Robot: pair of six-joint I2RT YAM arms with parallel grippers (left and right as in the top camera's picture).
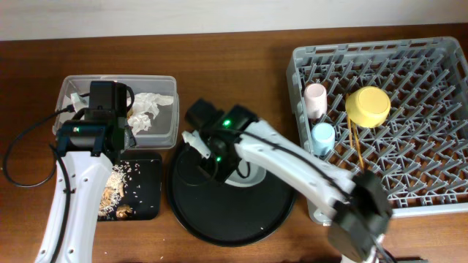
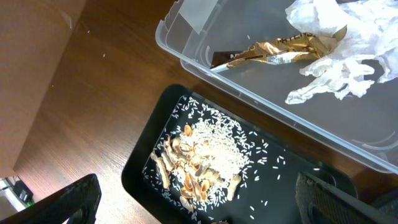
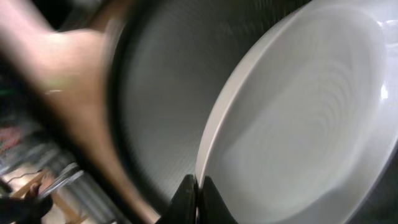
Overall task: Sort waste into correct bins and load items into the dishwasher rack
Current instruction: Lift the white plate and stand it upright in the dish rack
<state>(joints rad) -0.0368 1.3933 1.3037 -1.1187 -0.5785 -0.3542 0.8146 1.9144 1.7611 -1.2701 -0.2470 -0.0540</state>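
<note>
Right wrist: pale glossy plate (image 3: 298, 124), faint concentric ridges

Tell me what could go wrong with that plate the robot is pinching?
The right gripper pinches only the thin rim of the plate, so it might slip and clatter onto the round black tray. On the way into the dishwasher rack, it could bump the yellow bowl or the chopsticks.

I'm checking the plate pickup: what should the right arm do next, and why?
Probably carry the plate over to the dishwasher rack: the right gripper already holds its rim above the round black tray, and the plate is not yet in the dishwasher rack.
</note>
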